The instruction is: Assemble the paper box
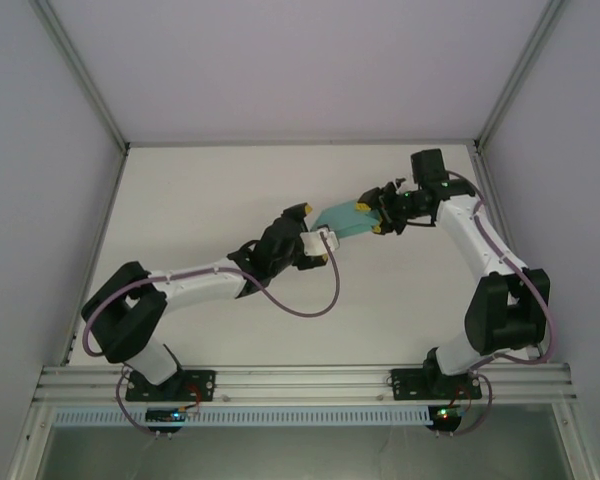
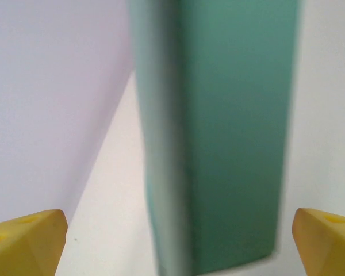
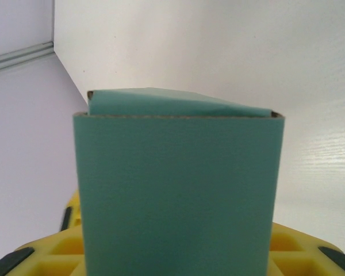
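1. Inventory is reading as follows: one paper box, two arms, two grippers, one white table.
2. The paper box, teal-green card, is showing as a folded rectangular carton. It is sitting over the middle of the table, slightly toward the far right, bridging the gap between the two grippers. Whether its underside is touching the table, I cannot tell.
3. The right gripper is pinching the right-hand end of the box. On the right wrist view its two yellow fingers are flanking the box, one on either side at the bottom of the frame.
4. In that same view the far end of the box is standing closed, with one flap tucked in across the mouth.
5. The left gripper is standing spread wide, with the left-hand end of the box lying between its jaws. On the left wrist view the two yellow fingertips are sitting at the bottom corners. Each is keeping apart from the box, which is running up the middle of the frame.
6. Both arms are reaching inward from their bases at the near edge and are meeting at the box.
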Tool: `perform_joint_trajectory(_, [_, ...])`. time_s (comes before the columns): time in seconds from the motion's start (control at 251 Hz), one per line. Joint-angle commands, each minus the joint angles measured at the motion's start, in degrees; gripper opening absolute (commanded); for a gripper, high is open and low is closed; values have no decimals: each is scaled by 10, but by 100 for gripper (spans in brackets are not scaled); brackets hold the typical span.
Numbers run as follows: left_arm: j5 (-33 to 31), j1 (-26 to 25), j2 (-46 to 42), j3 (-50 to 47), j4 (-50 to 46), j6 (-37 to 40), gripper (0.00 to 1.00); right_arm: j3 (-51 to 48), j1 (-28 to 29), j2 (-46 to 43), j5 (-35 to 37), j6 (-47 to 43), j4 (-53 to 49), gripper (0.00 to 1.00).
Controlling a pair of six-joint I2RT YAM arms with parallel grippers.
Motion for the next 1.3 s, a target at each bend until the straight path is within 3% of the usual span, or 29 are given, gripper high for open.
perform_joint_trajectory(0.0, [1, 4, 4, 16, 44, 9, 92, -10, 4, -4, -24, 14, -8, 45])
perform_joint_trajectory(0.319, [29, 13, 18, 12, 67, 14, 46, -21, 11, 7, -62, 31, 23, 48])
perform_joint_trajectory(0.555, [24, 13, 14, 7, 60, 26, 32, -29, -1, -14, -58, 47, 48, 54])
perform_joint_trajectory(0.706, [23, 17, -12, 0, 34, 35, 26, -25, -21, -34, -31, 8, 35, 72])
perform_joint_trajectory(0.742, [29, 20, -20, 4, 7, 33, 26, -24, -30, -43, -14, -15, 33, 79])
perform_joint_trajectory(0.794, [37, 26, -31, 17, -46, 26, 27, -29, -47, -61, 17, -54, 50, 98])
perform_joint_trajectory(0.858, [75, 43, -40, 45, -146, 12, 27, -35, -63, -89, 79, -123, 75, 99])
perform_joint_trajectory(0.942, [158, 72, -32, 116, -357, 6, 32, -42, -64, -124, 191, -229, 107, 99])
perform_joint_trajectory(1.026, [160, 82, -5, 188, -506, -14, 31, -74, -54, -156, 263, -321, 141, 99])
perform_joint_trajectory(1.217, [202, 105, 43, 240, -648, 7, 30, -145, -54, -210, 226, -466, 242, 99])
perform_joint_trajectory(1.297, [227, 119, 60, 267, -684, -5, 30, -151, -46, -217, 158, -533, 247, 99])
